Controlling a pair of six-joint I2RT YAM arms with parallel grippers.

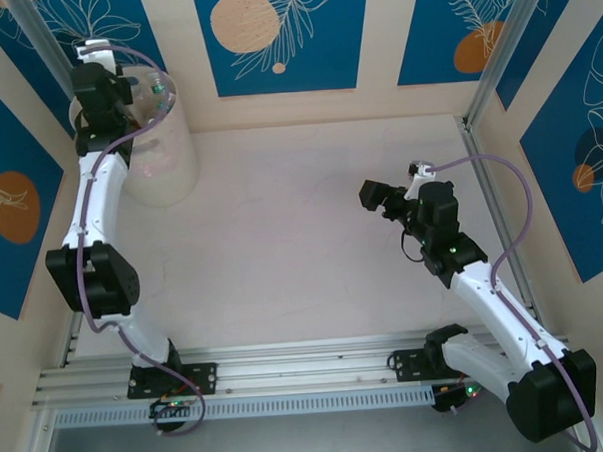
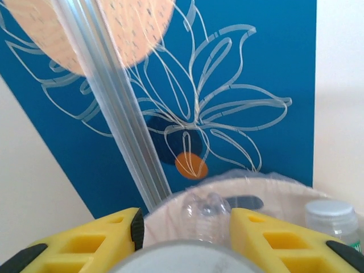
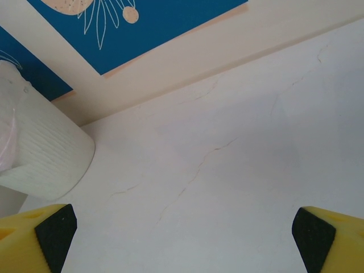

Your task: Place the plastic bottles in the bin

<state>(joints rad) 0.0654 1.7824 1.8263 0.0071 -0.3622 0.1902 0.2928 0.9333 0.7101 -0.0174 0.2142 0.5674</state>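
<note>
Bin takes bottles: a tall, round bin (image 1: 169, 162) of translucent whitish plastic stands in the far left corner of the surface (image 1: 312, 236). Its wall is finely ribbed in horizontal lines and its rim is smooth.

Just above the bin's mouth, the left tool (image 2: 186, 227) is closed on a plastic bottle (image 2: 205, 213). Another bottle's rounded, lobed end shows in the bin beyond, between the blocky yellow fingers (image 2: 108, 242), which are edged with black pads.

Inside the bin, to the right of the held bottle, a second bottle (image 2: 333, 219) stands upright close to the wall, topped by a pale, ribbed screw cap. From overhead, a green-tinged bottle top (image 1: 157, 89) shows just inside the far rim. Whether it belongs to that second bottle cannot be told.

Well apart on the right side, the right tool (image 3: 183, 236) hangs with its jaws spread wide over the pale matte surface, which is veined with thin hairline cracks.

Cream wall panels carry blue posters (image 2: 250, 74) with white line-drawn leaves and orange discs. A grooved aluminium post (image 2: 114, 102) runs up the corner behind the bin.
</note>
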